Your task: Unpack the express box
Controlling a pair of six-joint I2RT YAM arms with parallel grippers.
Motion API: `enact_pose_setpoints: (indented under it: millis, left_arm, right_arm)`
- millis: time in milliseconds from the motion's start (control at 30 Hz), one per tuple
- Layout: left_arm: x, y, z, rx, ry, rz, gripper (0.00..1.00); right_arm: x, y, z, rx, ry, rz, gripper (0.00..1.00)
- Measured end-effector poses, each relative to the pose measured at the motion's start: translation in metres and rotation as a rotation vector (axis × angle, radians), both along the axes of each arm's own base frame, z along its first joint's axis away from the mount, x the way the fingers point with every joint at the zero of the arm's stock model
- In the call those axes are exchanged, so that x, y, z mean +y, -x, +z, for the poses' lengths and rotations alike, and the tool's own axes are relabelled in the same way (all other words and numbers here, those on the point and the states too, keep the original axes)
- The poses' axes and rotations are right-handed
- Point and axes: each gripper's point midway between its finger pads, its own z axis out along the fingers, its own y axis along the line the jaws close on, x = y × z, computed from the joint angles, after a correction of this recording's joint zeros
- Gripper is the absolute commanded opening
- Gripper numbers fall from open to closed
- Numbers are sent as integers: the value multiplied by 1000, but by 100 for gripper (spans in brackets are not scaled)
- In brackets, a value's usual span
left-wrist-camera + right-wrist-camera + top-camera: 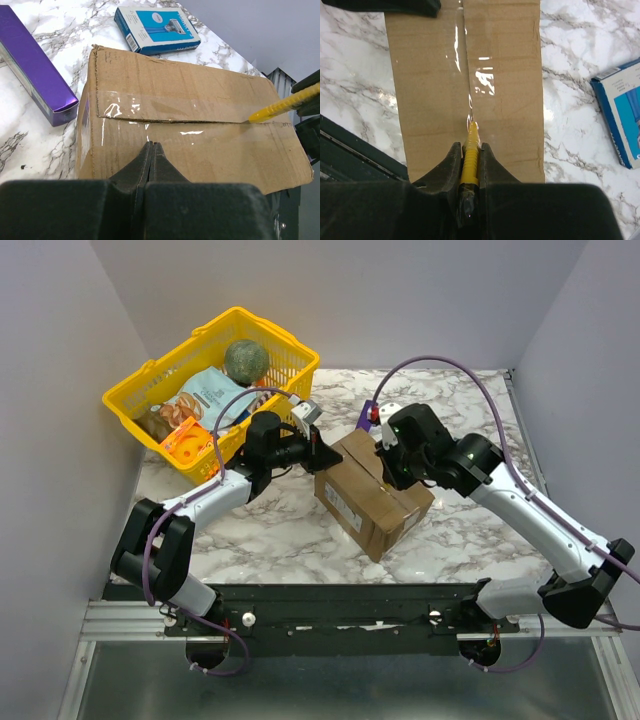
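The right end effector grips a yellow cutter, tip on the taped seam of the express box, which runs straight ahead toward the clenched left end effector.

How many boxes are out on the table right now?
3: the express box in the middle, a slim purple box beside one end, a blue box along its long side. Others may be hidden.

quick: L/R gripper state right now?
Left gripper: closed, empty, fingertips at the express box top.
Right gripper: closed on a yellow cutting tool, tip on the taped seam.
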Motion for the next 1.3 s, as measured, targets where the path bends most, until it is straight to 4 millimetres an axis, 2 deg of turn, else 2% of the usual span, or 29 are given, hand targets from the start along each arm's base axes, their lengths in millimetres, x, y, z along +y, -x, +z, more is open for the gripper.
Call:
enact_pose_setpoints:
  millis: [333,600,700,733,767,833,867,967,1067,1133,1200,1300]
  left_arm:
    - [-1,-1,0,-11,-9,1,0]
    - [-1,-1,-1,-17,-16,-2,0]
    - [-1,-1,0,-21,-15,-9,0]
    - [-2,0,2,-25,-15,-14,2]
    - [-1,0,2,-28,-15,-17,13]
    - [-1,2,5,-44,-20,-27,21]
    - [0,4,7,-66,-29,-36,32]
    - [4,16,19,-167,-56,-74,46]
    - [3,39,37,-353,-84,-140,52]
    - [-4,65,49,-524,-97,-224,53]
    - [-9,81,50,-626,-110,-287,54]
    - [-19,96,29,-719,-145,-369,54]
  right_arm:
    - [-14,18,9,23,-20,14,0]
    - [-30,40,5,54,-24,43,0]
    - [-32,43,5,59,-26,50,0]
    - [-31,43,4,60,-26,54,0]
    - [-31,43,4,60,-25,55,0]
    - [-31,43,4,60,-24,55,0]
    - [-31,42,3,61,-22,56,1]
    - [-30,40,3,66,-10,66,0]
    - [-26,37,4,77,0,75,1]
    - [-23,34,5,87,5,78,0]
    - [-21,32,5,92,15,88,0]
    - [-15,26,7,100,23,101,0]
